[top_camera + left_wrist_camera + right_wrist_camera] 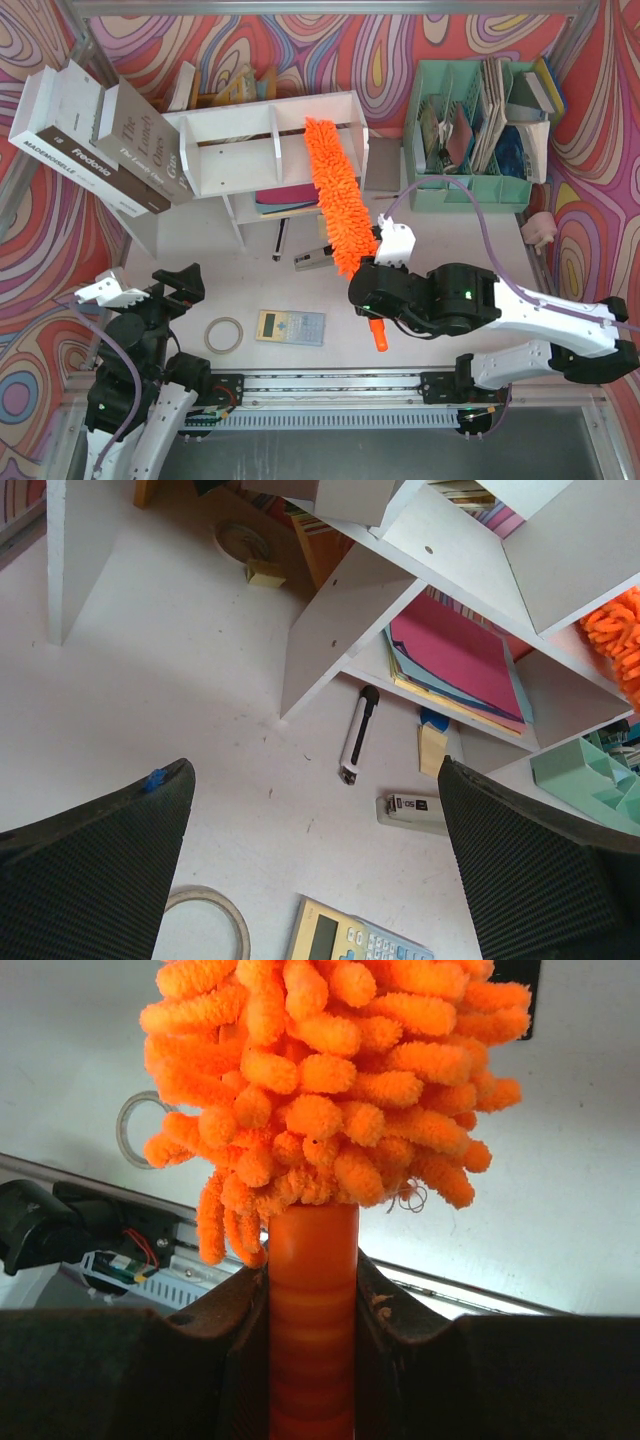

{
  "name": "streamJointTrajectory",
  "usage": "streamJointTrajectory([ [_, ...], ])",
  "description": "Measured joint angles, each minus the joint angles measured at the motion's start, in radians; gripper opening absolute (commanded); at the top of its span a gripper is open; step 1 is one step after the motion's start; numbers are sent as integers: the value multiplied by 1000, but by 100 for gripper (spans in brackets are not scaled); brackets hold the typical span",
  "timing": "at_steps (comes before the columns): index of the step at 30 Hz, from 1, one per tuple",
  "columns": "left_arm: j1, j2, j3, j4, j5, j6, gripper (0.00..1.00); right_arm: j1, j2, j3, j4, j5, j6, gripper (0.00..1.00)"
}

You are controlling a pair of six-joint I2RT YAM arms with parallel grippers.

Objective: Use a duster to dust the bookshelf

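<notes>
The white bookshelf (262, 140) stands at the back centre, and its dividers (340, 630) fill the top of the left wrist view. The duster's fluffy orange head (336, 195) slants across the shelf's right section, its tip up by the top board. Its orange handle (377, 336) points toward the near edge. My right gripper (366, 296) is shut on the handle just below the head, seen close up as the handle (312, 1310) pinched between both fingers. My left gripper (150, 287) hovers open at the front left, holding nothing, its fingers (95, 870) wide apart.
Large books (100, 140) lean against the shelf's left end. A mint-green organiser (480, 185) stands at the back right. A tape ring (224, 335), calculator (291, 327), stapler (315, 260) and pen (281, 240) lie in front of the shelf. Coloured folders (455, 660) sit in its lower tier.
</notes>
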Motion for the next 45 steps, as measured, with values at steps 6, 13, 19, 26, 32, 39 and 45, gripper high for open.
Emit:
streamJointTrajectory([
  [6,0,0,0,0,0,0,98,0,18,0,2,-7,-16,0],
  [13,0,0,0,-1,0,0,98,-1,125,2,93,-47,-81,0],
  [19,0,0,0,-6,0,0,98,-1,108,2,88,-29,-83,0],
  [26,0,0,0,-6,0,0,98,0,34,0,35,-6,-53,0],
  [32,0,0,0,-6,0,0,98,-2,48,-2,63,-38,-66,0],
  [39,0,0,0,-6,0,0,98,-2,135,-2,113,-74,-82,0],
  [45,0,0,0,-6,0,0,99,1,71,-16,62,-42,-35,0],
])
